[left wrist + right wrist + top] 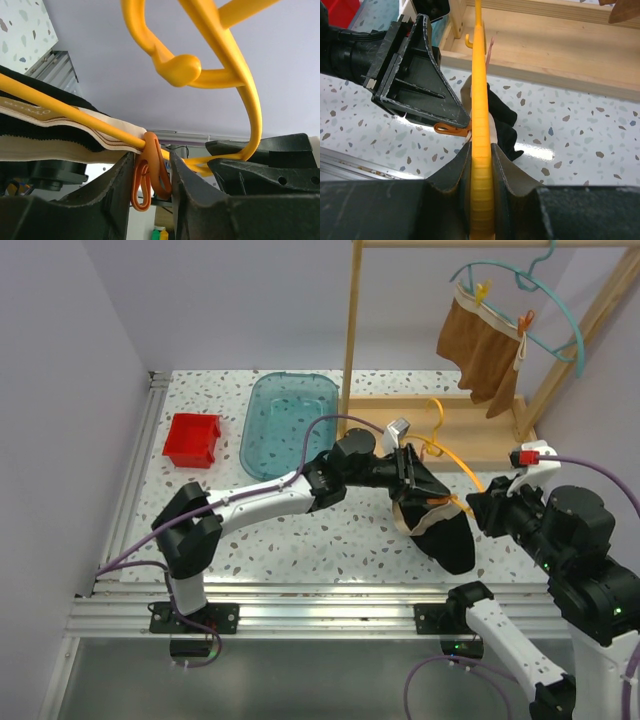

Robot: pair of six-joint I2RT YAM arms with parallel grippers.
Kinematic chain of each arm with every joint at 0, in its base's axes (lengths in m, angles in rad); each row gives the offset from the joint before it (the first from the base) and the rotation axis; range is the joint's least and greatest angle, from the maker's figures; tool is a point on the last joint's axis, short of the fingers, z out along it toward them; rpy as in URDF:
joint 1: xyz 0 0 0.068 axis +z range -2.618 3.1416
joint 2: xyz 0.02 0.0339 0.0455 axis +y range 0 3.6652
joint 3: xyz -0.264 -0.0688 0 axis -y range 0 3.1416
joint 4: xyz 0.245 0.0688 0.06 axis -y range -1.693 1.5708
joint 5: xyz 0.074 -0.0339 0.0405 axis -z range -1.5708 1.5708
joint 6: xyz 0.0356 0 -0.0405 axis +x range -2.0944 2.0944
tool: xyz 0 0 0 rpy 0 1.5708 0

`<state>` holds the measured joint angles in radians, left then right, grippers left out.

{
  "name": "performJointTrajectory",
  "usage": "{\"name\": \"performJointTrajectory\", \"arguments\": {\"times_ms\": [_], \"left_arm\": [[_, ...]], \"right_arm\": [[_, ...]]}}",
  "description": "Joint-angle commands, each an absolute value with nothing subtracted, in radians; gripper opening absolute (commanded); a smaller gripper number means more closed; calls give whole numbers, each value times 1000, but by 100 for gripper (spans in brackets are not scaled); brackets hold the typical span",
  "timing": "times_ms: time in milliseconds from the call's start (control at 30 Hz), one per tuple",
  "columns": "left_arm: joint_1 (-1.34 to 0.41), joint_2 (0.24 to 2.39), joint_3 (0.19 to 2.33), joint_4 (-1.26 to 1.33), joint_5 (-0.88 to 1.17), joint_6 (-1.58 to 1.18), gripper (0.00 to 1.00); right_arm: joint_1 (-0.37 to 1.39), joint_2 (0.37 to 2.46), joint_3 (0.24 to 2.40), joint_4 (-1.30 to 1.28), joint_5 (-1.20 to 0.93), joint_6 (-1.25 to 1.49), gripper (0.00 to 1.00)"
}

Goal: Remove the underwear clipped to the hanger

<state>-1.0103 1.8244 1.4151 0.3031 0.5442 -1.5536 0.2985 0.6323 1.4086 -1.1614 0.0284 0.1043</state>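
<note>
The black underwear [450, 540] with its beige waistband [60, 125] hangs from a yellow hanger [447, 453] well above the table, held on by an orange clip [150, 170]. My left gripper [150, 172] reaches in from the left, and its jaws press on both sides of that clip. On the right, my right gripper [481, 155] is shut on the yellow hanger's bar [481, 100]. The rust-brown underwear [480, 345] is clipped to a teal hanger [560, 315] on the wooden rack.
The wooden rack [350, 330] stands at the back right, its base just behind the grippers. A teal bin [290, 420] lies at the back centre and a red box [192, 439] to its left. Aluminium rails border the table's left and near edges.
</note>
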Motion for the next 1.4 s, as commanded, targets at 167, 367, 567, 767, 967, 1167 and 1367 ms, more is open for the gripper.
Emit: {"name": "performJointTrajectory", "arguments": {"times_ms": [167, 367, 567, 767, 967, 1167, 1367], "left_arm": [[-1023, 1753, 1364, 411, 578, -1585, 0], [-1023, 1723, 1364, 391, 560, -1542, 0], [-1023, 1697, 1391, 287, 572, -1441, 0], [-1006, 1695, 1560, -188, 575, -1105, 0], [-954, 1690, 1631, -402, 595, -881, 0], [-888, 1586, 1621, -581, 447, -753, 0], [-614, 1404, 1451, -681, 180, -666, 0]], "right_arm": [[302, 658, 1431, -1057, 61, 94, 0], [302, 673, 1419, -1081, 146, 126, 0], [301, 699, 1407, -1126, 241, 204, 0], [302, 722, 1428, -1144, 264, 236, 0], [301, 706, 1420, -1121, 204, 233, 0], [302, 703, 1437, -1117, 152, 229, 0], [301, 703, 1471, -1134, 110, 232, 0]]}}
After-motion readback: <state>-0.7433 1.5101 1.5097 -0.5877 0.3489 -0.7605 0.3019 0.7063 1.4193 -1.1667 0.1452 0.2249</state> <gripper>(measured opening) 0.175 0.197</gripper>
